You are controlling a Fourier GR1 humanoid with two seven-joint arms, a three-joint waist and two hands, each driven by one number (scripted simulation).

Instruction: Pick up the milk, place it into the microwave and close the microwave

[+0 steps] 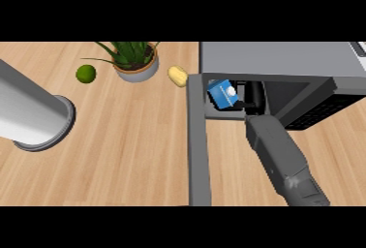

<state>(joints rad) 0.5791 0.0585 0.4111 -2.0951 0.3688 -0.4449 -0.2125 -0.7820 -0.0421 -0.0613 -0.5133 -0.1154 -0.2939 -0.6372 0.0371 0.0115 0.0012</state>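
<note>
We see the milk (222, 92), a small blue carton with a white cap, sitting inside the open microwave (279, 58), near the left side of the cavity and close to its front edge. Our right hand (251, 97) is reached into the same cavity, just to the right of the carton; the black hand shows in the dark interior, touching or nearly touching the carton's right side, but we cannot tell whether its fingers are curled round the carton or already released, since the dark hand blends into the shadowed oven. The grey forearm runs from the lower right of the view up and leftward into the opening. The carton appears tilted, its capped face turned up and toward us, its longer side running roughly front to back. The microwave door (198, 145) stands swung wide open, seen edge-on as a long grey bar running from the cavity's left corner toward the lower edge of the view, so it lies left of our right arm. A grey cylinder stands on the table at the far left, well apart from the door; our left arm is not in view. We judge that placing is nearly done, and that closing the door turns on clearing the right arm out first.
</note>
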